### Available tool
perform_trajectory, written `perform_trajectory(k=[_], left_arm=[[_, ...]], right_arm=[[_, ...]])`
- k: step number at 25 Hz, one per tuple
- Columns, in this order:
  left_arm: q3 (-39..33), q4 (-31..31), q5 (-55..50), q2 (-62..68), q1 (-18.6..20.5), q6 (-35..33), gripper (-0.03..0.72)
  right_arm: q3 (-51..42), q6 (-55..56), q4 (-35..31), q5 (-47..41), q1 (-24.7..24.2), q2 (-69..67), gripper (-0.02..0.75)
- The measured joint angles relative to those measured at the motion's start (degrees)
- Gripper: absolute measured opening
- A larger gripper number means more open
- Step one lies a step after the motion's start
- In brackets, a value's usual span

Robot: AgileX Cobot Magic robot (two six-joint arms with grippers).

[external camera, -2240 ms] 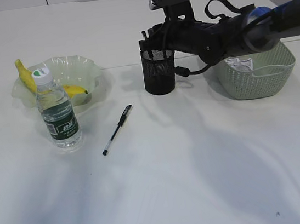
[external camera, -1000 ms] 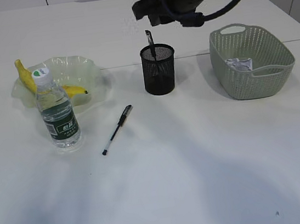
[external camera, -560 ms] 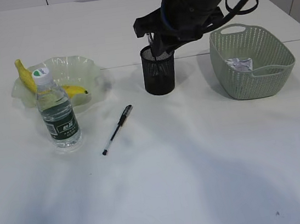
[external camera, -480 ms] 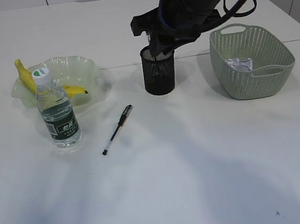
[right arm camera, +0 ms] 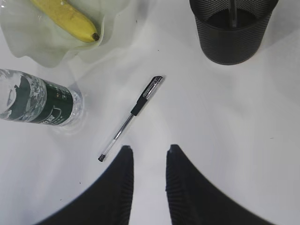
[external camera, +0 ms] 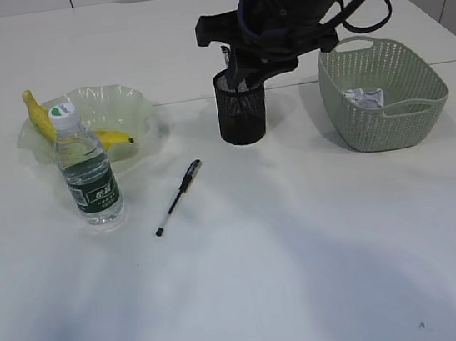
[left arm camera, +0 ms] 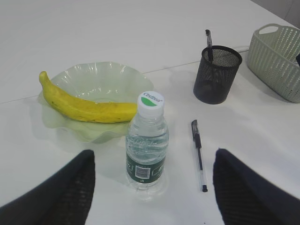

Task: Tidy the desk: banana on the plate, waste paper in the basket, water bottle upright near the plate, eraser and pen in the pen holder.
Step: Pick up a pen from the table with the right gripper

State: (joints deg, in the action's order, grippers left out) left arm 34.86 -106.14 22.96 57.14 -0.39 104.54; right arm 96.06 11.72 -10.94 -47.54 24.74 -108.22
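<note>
Eyeing loose pen: light, stiff, rolls; I'd pinch mid-barrel. Right gripper slightly apart, empty; left gripper wide apart.

Open counter is left around the loose pen, flanked by the water bottle and the pen holder; the holder's mouth is overhung by the right arm.

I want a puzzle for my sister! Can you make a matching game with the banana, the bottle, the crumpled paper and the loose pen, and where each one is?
Things:
1. banana
2. bottle
3. crumpled paper
4. loose pen

Places:
A. lying flat on the table
B. inside the basket
C. on the plate
D. standing upright in front of the plate

Pairs: 1-C, 2-D, 3-B, 4-A
</note>
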Motion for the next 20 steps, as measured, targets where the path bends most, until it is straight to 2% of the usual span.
perform_trajectory(k=[6,12,20], left_arm=[[0.0,0.0,0.1,0.0,0.0,0.0,0.551],[0.0,0.0,0.1,0.0,0.0,0.0,0.551],[0.0,0.0,0.1,0.0,0.0,0.0,0.551]], right_arm=[[0.0,2.4,-0.9,-1.7,0.0,0.0,0.191],[0.0,7.0,-7.8,-2.2,0.0,0.0,0.191],[0.1,22.9,-12.0,-3.6,0.0,-2.7,0.191]])
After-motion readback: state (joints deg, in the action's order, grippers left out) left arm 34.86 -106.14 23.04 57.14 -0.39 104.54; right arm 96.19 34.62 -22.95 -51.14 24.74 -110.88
